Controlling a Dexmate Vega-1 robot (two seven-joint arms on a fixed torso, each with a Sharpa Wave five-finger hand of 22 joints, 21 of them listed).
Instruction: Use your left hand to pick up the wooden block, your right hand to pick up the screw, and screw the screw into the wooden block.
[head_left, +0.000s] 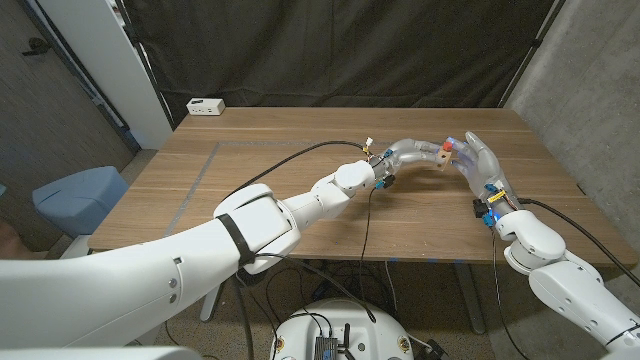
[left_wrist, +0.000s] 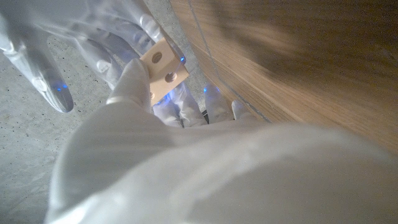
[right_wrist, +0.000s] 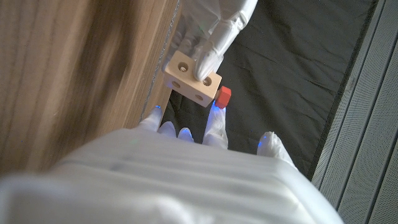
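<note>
A: Left hand state?
B: Pinching the wooden block; in the right wrist view its fingers press on one drilled face of the block, which is up off the bench; left wrist view shows a pale glove-covered finger against the block.

A: Right hand?
B: Raised with fingers roughly level, just beside the block and meeting the left hand over the right-centre of the bench; red screw sits at the block's end, right at the right hand's fingertips; whether those fingers actually pinch the screw, cannot tell; in the head view the screw is only a small red speck at the block.

A: Room around them?
B: Both hands well inside the bench edges; broad bare wood toward the robot's left and toward the far edge; right edge nearer to the right hand but still apart; a black cable arcs over the top to the left wrist; another cable trails from the right wrist.

A: Materials, shapes?
B: Block is light unfinished wood, rectangular, round holes drilled in its faces; screw red, looks plastic, blunt head; hands in smooth translucent white covers, blue lights glowing at fingertips; bench top is brown wood planks with straight grain, pale tape line on its left part; small white box at the far left corner; black curtain behind; blue bin on the floor left of the bench.
</note>
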